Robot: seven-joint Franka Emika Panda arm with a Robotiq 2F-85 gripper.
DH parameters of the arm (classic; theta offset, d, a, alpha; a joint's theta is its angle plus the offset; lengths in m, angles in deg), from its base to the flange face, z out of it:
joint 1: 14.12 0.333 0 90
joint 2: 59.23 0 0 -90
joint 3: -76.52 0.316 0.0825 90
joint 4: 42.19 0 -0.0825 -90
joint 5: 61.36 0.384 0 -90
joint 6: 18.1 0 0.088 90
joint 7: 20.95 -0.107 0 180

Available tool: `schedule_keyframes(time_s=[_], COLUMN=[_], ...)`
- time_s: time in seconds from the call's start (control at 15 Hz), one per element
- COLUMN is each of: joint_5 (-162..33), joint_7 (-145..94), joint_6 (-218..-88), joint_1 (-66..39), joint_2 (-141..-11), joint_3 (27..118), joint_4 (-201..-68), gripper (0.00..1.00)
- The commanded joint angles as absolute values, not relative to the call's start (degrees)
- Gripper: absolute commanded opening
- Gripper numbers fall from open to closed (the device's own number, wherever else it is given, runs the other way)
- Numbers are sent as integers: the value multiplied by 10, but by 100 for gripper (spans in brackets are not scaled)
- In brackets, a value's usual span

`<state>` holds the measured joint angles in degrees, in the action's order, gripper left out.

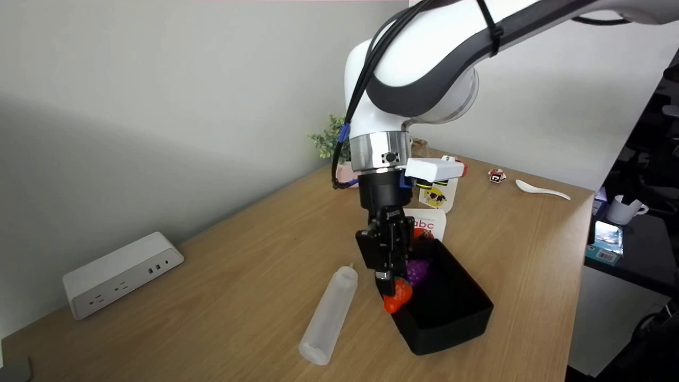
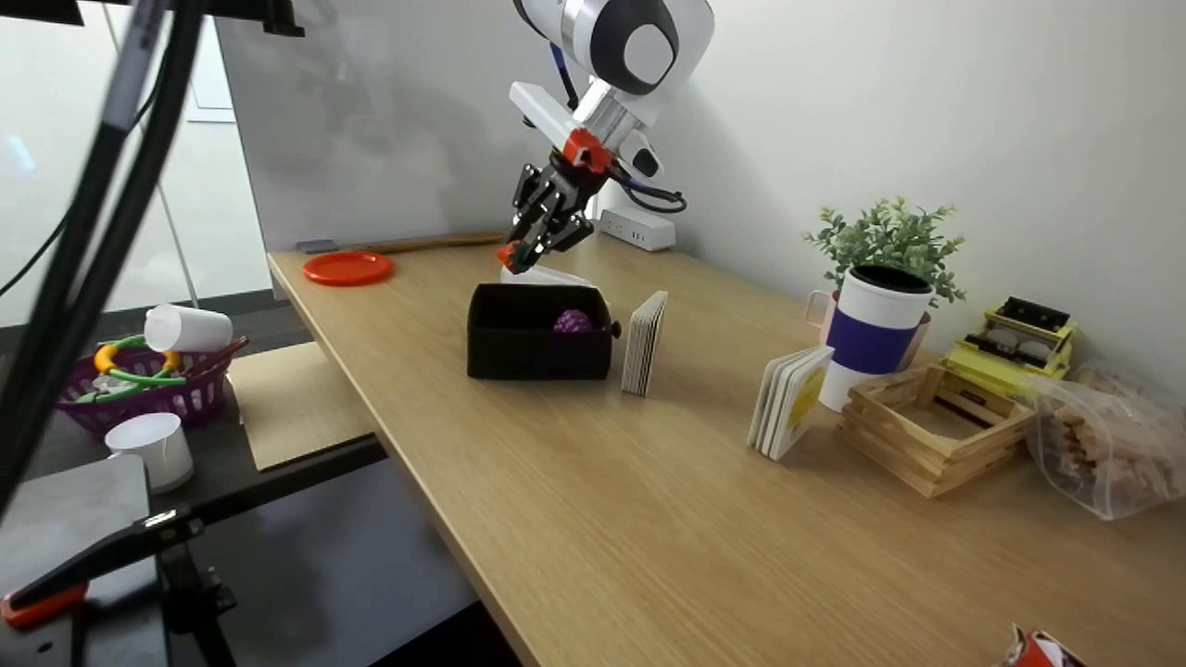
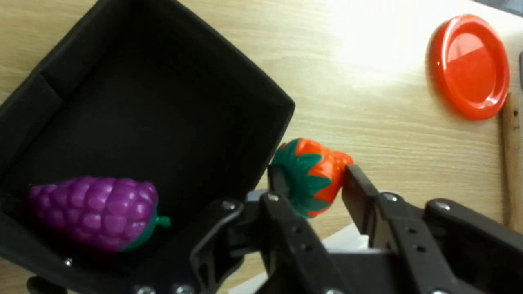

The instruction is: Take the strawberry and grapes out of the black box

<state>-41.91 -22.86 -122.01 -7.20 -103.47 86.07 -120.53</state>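
The black box [image 1: 451, 339] sits on the table in both exterior views; it also shows in the wrist view [image 3: 175, 102]. The purple grapes [image 3: 96, 212] lie inside it against one wall, and show in both exterior views [image 1: 417, 271] [image 2: 573, 321]. My gripper [image 3: 312, 175] is shut on the red-orange strawberry [image 3: 302, 175], with a finger on each side. In an exterior view, the gripper [image 2: 523, 248] holds the strawberry [image 2: 508, 256] above the height of the box [image 2: 537, 357]. In the wrist view the strawberry shows just outside the box's wall, over the table.
A clear bottle [image 1: 330, 315] lies beside the box. A board book [image 2: 644, 343] stands close to the box's other end. A red plate [image 2: 347, 269] lies near the table edge. A white power strip [image 1: 124, 273] is by the wall. A wooden crate [image 2: 936, 431] stands farther off.
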Motion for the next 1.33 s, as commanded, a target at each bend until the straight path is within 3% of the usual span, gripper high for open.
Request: schedule_keyframes(time_s=[0.0,0.67,1.27], joint_5=[-428,-459,-510], joint_7=[-226,-248,-261], joint_6=[-1156,-1057,-1070], joint_1=[-68,-37,1], joint_2=[-1064,-1120,-1095], joint_3=[864,857,853], joint_4=[-1170,-1090,-1081], gripper=[15,15,15])
